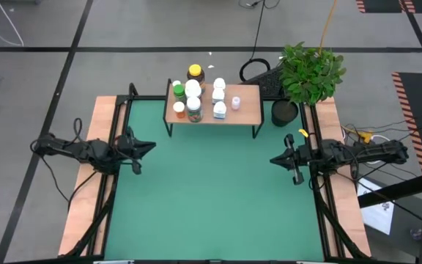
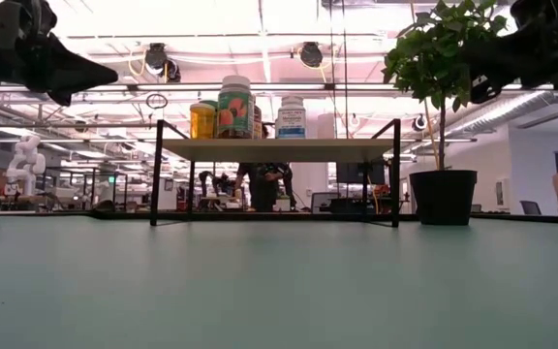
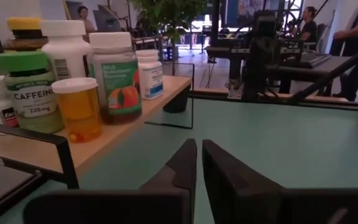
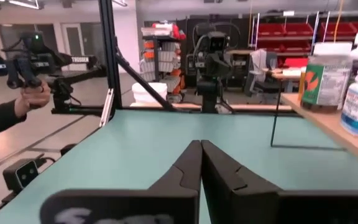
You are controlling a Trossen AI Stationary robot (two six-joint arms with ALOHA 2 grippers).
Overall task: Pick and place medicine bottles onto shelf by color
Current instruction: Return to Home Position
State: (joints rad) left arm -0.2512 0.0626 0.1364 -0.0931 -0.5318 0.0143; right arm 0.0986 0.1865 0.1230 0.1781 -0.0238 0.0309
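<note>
While the medicine bottles (image 1: 194,100) stand clustered on the shelf (image 1: 249,110), that shelf sits beyond and between both grippers, at the green mat's (image 1: 211,205) far edge. Left gripper (image 1: 151,147) hovers by the mat's left edge, right gripper (image 1: 272,159) by its right, each empty with fingers pressed together.

bright, even light from ceiling lamps (image 2: 221,24), glaring white in the low view; shadows faint.

Leafy plant (image 1: 310,72) in black pot (image 1: 285,113) — at the green mat's (image 1: 211,198) corner.
</note>
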